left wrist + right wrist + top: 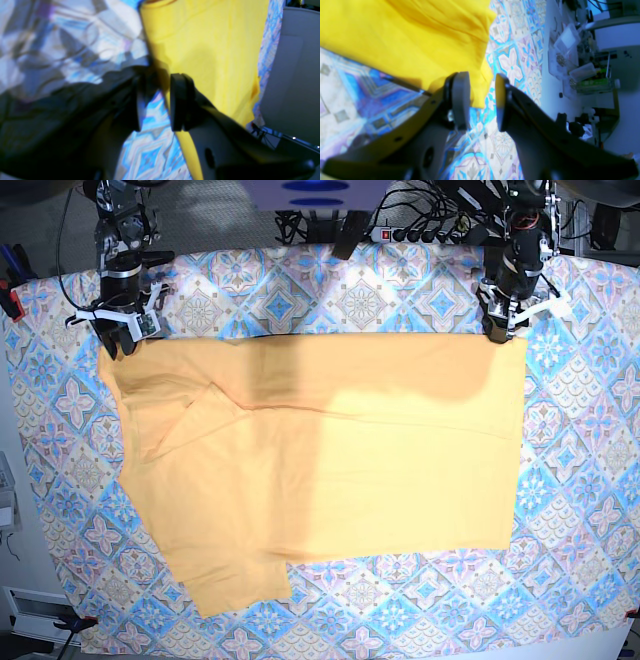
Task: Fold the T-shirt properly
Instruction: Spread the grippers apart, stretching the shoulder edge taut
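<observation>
No writing or label can be read anywhere, not on the T-shirt (330,450) and not on the cluttered shelves off beyond the table, which are too blurred to sort out. The shirt lies spread across the middle of the patterned tablecloth (590,510), its far edge running straight between the two arms and one sleeve folded in over the body on the right arm's side. The left wrist view is smeared and dark along one side, so much of it is hard to make out. The left gripper (155,102) stands at the shirt's far corner, jaws narrow with nothing held between them. The right gripper (482,100) sits at the other far corner, jaws partly apart with the shirt's corner between them; I cannot tell whether they grip it.
</observation>
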Robot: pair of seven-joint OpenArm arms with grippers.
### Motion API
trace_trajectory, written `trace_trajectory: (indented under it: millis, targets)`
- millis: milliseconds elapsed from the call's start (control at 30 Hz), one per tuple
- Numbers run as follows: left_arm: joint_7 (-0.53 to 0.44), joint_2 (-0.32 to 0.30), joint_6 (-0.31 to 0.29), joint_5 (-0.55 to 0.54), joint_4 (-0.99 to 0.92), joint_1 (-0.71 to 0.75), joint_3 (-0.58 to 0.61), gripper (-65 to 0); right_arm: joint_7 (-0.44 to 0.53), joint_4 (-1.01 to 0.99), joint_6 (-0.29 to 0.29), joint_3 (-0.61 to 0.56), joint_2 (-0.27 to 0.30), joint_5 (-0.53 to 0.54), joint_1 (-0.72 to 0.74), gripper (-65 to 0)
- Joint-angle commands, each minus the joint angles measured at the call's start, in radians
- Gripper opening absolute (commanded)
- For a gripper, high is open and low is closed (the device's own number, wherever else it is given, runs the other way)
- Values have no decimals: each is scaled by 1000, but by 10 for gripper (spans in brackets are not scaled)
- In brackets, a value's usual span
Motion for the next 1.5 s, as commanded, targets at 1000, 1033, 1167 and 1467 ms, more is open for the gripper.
trace_trajectory:
  millis: [1000, 1033, 1167, 1467]
  targets:
    - [-3, -12, -16, -5, -13, -85, 6, -650, -136, 9, -20, 5, 15, -78, -37, -408]
    - [-3, -12, -16, -5, -13, -85, 12, -650, -136, 9, -20, 5, 15, -84, -34, -408]
    - [-3, -12, -16, -5, -13, -85, 38, -650, -136, 16, -15, 5, 15, 0, -3, -405]
    - [-3, -12, -16, -5, -13, -78, 38, -650, -105, 141, 120, 24, 66, 640, -1, -403]
